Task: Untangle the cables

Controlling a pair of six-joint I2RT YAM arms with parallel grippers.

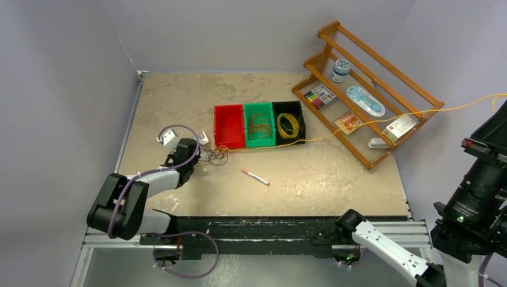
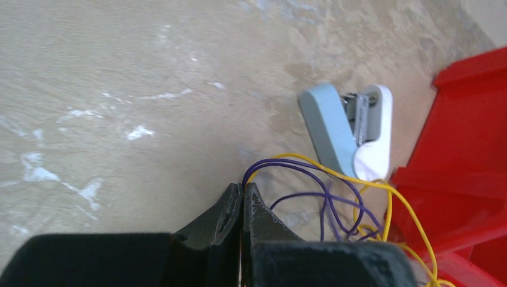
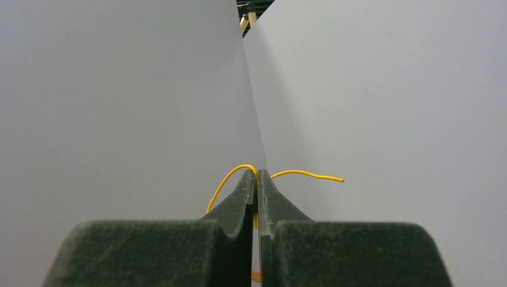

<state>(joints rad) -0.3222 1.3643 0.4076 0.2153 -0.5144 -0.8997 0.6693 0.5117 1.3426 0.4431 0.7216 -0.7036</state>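
Note:
A small tangle of dark purple cables [image 1: 213, 156] lies left of the red bin [image 1: 229, 125]. A yellow cable [image 1: 359, 127] runs taut from it across the table and off the right edge. My left gripper [image 1: 196, 156] is at the tangle's left side. In the left wrist view it [image 2: 244, 186] is shut on loops of purple cable [image 2: 311, 170], and a yellow strand [image 2: 335, 173] enters the same pinch. My right gripper [image 3: 257, 173] is out of the top view. It is shut on the yellow cable [image 3: 224, 185], held up facing the walls, with a short free end sticking out to the right.
Red, green [image 1: 259, 124] and black [image 1: 289, 122] bins sit mid-table; the green holds brownish wire, the black a yellow coil. A white and light blue stapler lies by the red bin [image 2: 472, 149]. A pen [image 1: 255, 177] lies nearer me. A wooden rack [image 1: 365, 89] stands at the back right.

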